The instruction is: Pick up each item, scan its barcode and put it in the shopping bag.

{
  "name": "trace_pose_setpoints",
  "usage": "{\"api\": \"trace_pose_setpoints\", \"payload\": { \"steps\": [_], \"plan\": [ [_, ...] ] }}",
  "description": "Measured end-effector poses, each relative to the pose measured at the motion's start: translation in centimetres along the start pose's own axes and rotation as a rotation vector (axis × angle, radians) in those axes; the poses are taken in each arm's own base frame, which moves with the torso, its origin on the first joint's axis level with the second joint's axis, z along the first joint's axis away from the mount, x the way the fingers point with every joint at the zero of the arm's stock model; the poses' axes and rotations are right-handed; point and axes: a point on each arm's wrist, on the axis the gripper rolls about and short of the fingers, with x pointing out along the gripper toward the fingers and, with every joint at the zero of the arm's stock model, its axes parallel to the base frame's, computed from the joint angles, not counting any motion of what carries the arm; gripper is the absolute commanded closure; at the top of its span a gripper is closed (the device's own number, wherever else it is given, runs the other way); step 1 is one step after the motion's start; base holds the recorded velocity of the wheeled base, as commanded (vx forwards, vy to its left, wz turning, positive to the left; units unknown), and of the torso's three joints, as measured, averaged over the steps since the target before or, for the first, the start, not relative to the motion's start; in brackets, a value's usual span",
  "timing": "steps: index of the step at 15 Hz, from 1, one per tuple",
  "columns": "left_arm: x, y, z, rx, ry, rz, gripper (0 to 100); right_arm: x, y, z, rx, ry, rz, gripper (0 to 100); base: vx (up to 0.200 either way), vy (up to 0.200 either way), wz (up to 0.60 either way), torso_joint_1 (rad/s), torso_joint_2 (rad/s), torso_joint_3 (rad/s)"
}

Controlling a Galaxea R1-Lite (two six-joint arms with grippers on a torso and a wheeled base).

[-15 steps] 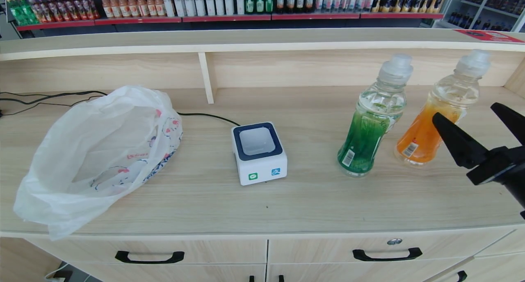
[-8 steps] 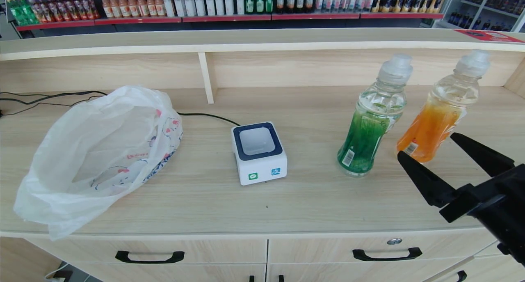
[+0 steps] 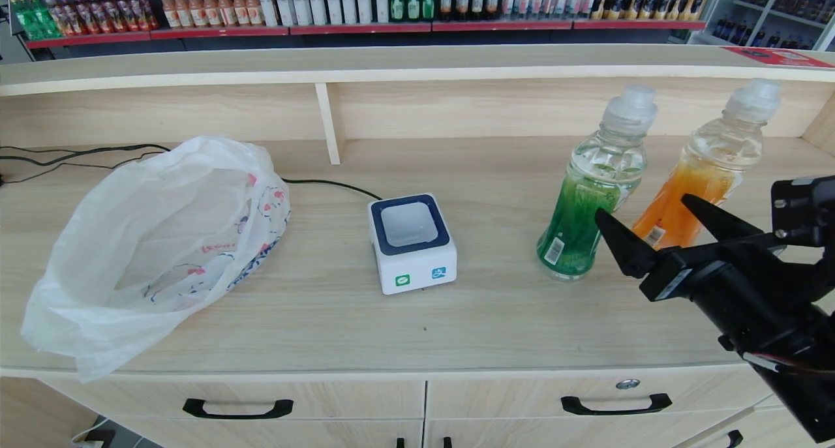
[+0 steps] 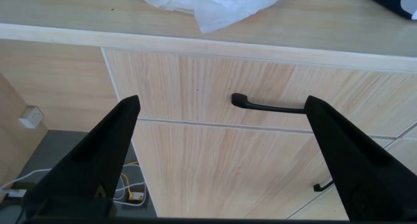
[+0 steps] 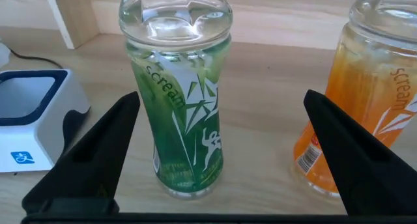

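Bright even light, v. soft shadows, head-view edges bowed

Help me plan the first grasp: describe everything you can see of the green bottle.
The green bottle is clear plastic, waisted, with a pale translucent cap, a clear top part and a green leaf-patterned label below with a barcode near its base. It stands upright on the wooden counter, left of the orange bottle and apart from it. The open right gripper hovers close before it, no contact visible.

Upright green bottle (image 5: pixel 186 146) ahead of the wide-spread right end effector (image 5: pixel 221 97), orange bottle (image 5: pixel 365 120) beside it.
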Motion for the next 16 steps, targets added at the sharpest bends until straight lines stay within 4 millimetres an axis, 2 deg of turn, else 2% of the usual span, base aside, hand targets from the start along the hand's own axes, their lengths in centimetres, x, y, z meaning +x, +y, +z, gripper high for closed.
{"api": "trace_pose_setpoints", "payload": {
  "steps": [11, 16],
  "plan": [
    [0.0, 0.0, 0.0, 0.000, 0.000, 0.000, 0, 4.8, 1.8, -1.4, 0.034, 0.000, -0.011, 0, 0.000, 0.000, 0.00, 0.000, 0.00, 0.000],
    [0.0, 0.0, 0.0, 0.000, 0.000, 0.001, 0, 7.4, 2.2, -1.6, 0.046, -0.027, -0.102, 0, 0.000, 0.000, 0.00, 0.000, 0.00, 0.000]
  ]
}}
